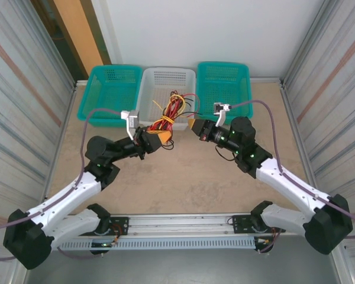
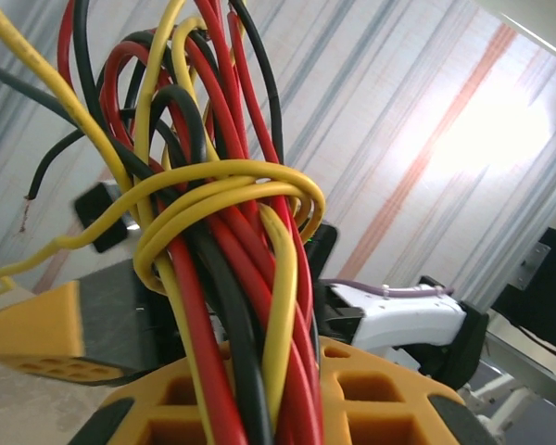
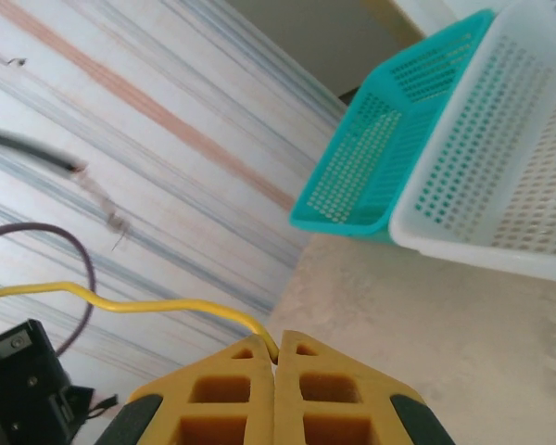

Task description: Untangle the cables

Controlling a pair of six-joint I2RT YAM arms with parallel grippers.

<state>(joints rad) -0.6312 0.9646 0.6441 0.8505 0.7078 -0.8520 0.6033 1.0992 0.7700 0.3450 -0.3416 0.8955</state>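
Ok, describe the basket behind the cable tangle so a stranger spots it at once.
Along the far edge of the table three perforated baskets stand in a row. Take the middle one, the white basket, with the red, yellow and black cables bunched in front of it. The left basket and right basket are teal.

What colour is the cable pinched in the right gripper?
Yellow: the right gripper pinches that cable, clearest in the right wrist view.

2 teal mesh plastic baskets, 1 white mesh plastic basket, 1 red-black-yellow cable tangle, 2 black-and-white robot arms.
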